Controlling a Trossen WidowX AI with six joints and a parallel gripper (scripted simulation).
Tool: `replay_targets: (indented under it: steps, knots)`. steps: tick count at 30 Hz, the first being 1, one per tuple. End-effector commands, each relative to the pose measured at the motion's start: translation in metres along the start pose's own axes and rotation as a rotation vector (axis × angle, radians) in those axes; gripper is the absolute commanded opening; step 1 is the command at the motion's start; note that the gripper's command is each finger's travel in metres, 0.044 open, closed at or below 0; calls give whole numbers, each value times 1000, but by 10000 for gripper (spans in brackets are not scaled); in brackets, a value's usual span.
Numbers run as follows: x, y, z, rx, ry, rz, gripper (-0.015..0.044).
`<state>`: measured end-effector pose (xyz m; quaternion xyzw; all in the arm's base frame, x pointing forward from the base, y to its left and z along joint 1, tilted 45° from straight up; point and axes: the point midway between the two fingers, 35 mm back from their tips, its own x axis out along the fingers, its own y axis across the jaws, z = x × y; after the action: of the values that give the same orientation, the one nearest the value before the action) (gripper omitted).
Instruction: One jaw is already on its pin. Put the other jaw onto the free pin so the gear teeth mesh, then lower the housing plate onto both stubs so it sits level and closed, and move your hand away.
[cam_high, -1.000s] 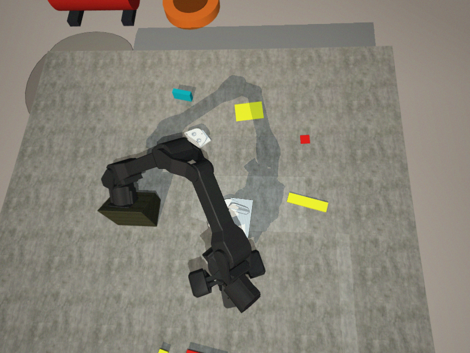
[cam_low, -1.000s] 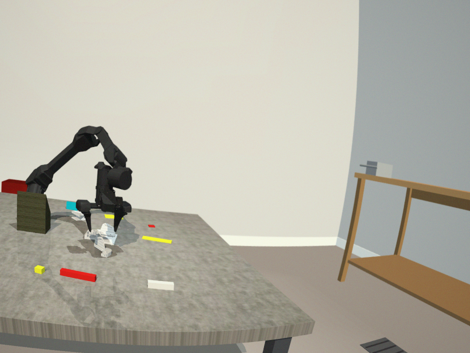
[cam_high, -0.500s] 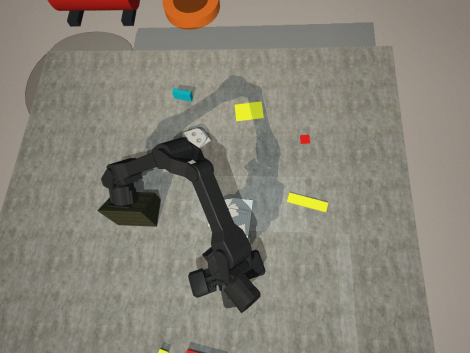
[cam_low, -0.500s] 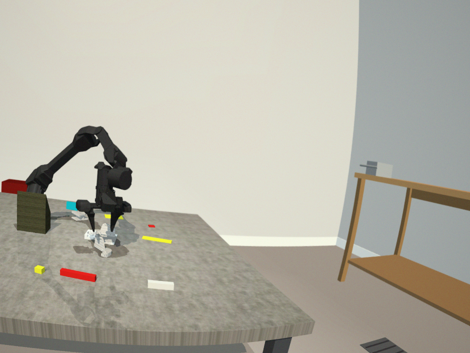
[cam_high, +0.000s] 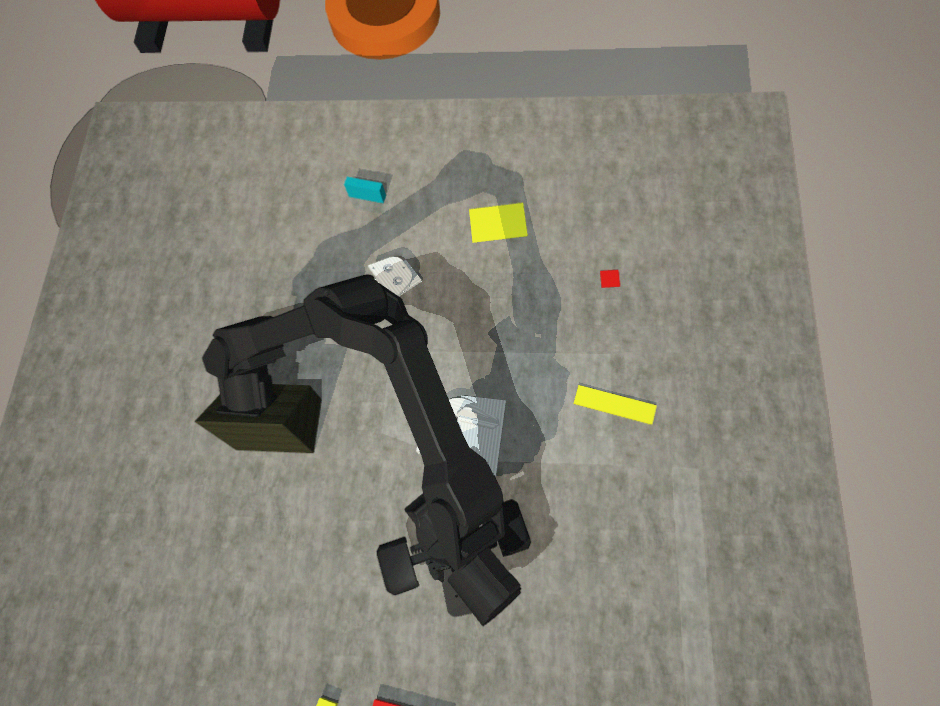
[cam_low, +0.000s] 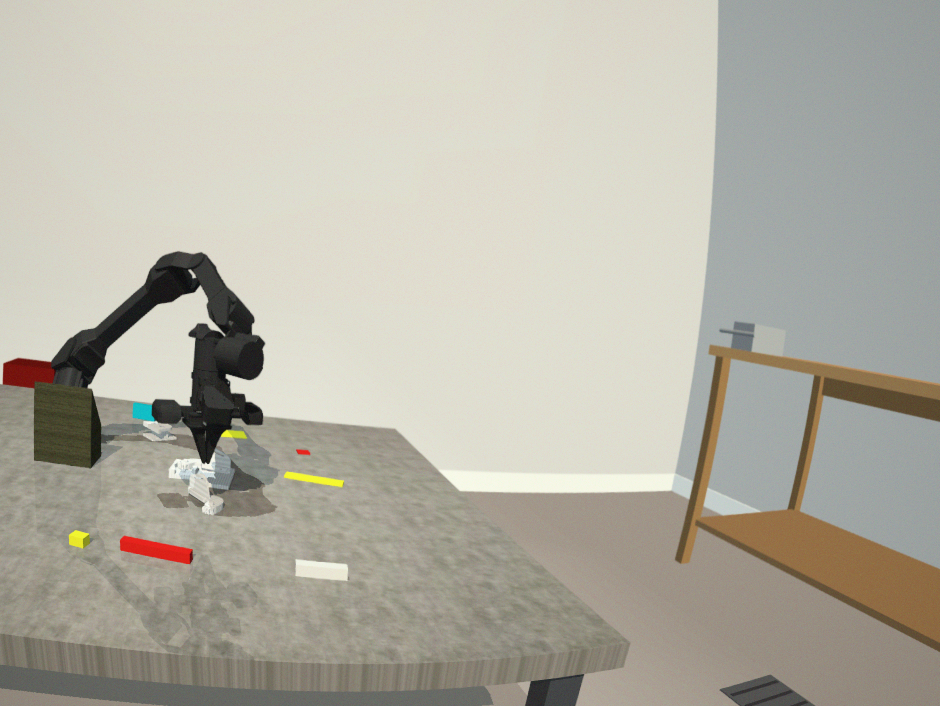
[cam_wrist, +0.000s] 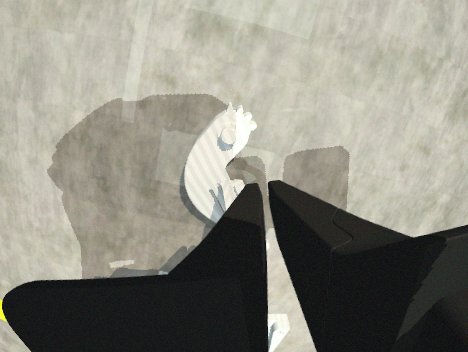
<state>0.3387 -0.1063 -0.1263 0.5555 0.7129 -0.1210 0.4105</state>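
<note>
White, plastic-looking and curved, the loose jaw piece (cam_low: 200, 490) (cam_wrist: 200, 172) lies just beneath the closed tool (cam_high: 448, 558) (cam_low: 205, 460) (cam_wrist: 265, 182), extending from below its tips towards the near side of the table (cam_high: 721, 227) (cam_low: 455, 607) (cam_wrist: 400, 75). The tips stand almost together, with a thin gap and nothing visible gripped between them.

Seen from outside, the toothed end points near and slightly right. The long axis runs from there towards the far side, bending like a shallow crescent; one black finger hides part of the other end in the wrist view. Whether that end touches the pale assembly (cam_high: 490, 436) (cam_low: 220, 474) behind it, I cannot tell.

Fine parallel stripes cross the jaw piece's smooth face, a round feature sits near its short, blunt teeth, and the assembly has a ribbed, light-blue flat part. Meshing of the teeth is too small to judge. Well apart, far and left of the tool, the white housing plate (cam_high: 395, 275) (cam_low: 158, 430) is off the assembly; its angular outline carries two round features. The table is mottled grey, and the matt black arm (cam_high: 414, 395) (cam_low: 125, 315) rises from a dark, wood-grained block (cam_high: 303, 433) (cam_low: 64, 440) at left.
</note>
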Motion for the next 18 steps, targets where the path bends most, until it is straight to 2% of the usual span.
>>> replay_targets:
  steps: [1, 9, 18]
  knots:
    - [0, 0, 0, 0, 0, 0, 0]
    - [0, 0, 0, 0, 0, 0, 0]
    - [-6, 12, -26, -135, 3, -4, 236]
